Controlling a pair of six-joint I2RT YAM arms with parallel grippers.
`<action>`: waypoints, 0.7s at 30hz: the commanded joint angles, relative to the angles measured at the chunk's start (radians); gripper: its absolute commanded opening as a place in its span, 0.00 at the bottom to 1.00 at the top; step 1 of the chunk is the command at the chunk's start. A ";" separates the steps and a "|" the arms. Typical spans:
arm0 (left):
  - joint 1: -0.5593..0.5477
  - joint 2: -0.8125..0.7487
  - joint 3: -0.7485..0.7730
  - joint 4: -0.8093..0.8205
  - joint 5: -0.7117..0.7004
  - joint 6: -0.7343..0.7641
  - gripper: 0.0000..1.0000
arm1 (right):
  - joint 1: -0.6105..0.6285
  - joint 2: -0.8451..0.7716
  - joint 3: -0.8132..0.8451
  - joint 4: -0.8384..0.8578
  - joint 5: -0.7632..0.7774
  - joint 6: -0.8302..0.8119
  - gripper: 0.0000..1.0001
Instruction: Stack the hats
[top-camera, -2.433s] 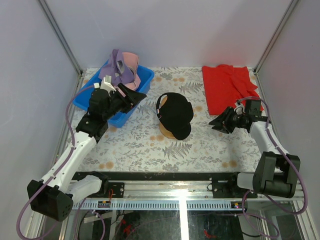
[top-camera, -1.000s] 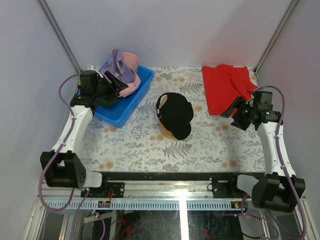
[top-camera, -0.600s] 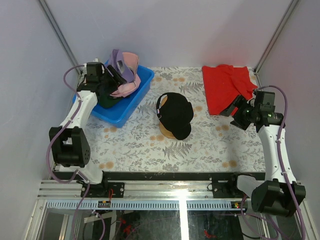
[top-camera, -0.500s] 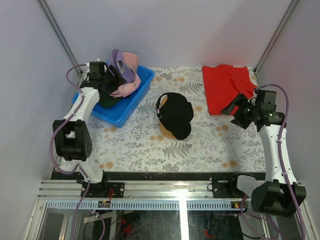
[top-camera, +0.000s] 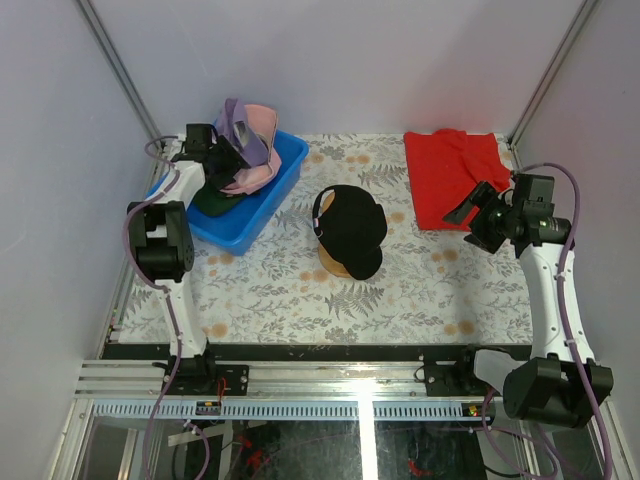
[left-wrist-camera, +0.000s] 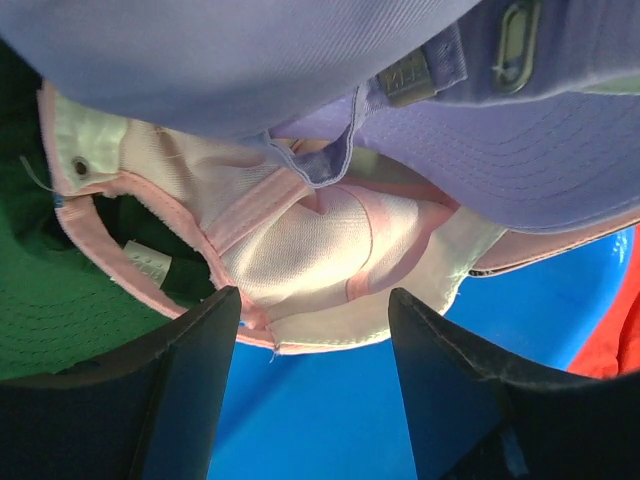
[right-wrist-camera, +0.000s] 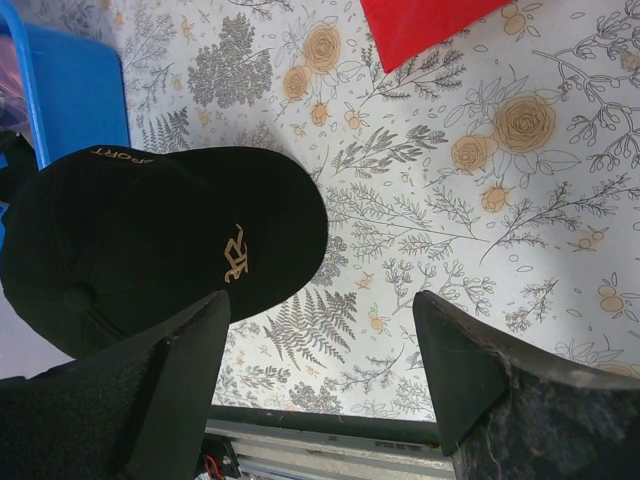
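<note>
A black hat (top-camera: 350, 228) with a gold emblem (right-wrist-camera: 234, 253) sits on a round wooden stand (top-camera: 338, 268) at the table's middle. The pink hat (top-camera: 258, 150), the lavender hat (top-camera: 234, 124) and a dark green hat (top-camera: 212, 200) lie piled in the blue bin (top-camera: 262, 205). My left gripper (top-camera: 230, 155) reaches into the bin, open. In the left wrist view the left gripper (left-wrist-camera: 312, 296) stands just short of the pink hat's (left-wrist-camera: 320, 250) inner rim, under the lavender hat (left-wrist-camera: 300, 60). My right gripper (top-camera: 464, 216) hangs open right of the black hat (right-wrist-camera: 150, 240), holding nothing.
A red cloth (top-camera: 455, 172) lies at the back right, close behind the right gripper. The enclosure's side walls stand close to both arms. The flowered tablecloth (top-camera: 420, 290) covers the table. A black rail (top-camera: 330, 352) runs along the near edge.
The left arm has swung back and left, bringing its gripper in over the bin toward the pink hat. The right arm has drawn back and right, away from the black hat.
</note>
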 joint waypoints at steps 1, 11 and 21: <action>-0.007 0.044 0.045 0.023 0.043 -0.001 0.60 | 0.000 0.014 0.039 -0.002 0.024 0.022 0.81; -0.020 0.088 0.027 0.011 0.061 0.020 0.59 | 0.000 0.009 -0.002 0.025 0.032 0.052 0.81; -0.047 0.210 0.197 -0.031 0.066 0.012 0.51 | 0.000 0.002 -0.013 0.011 0.028 0.058 0.81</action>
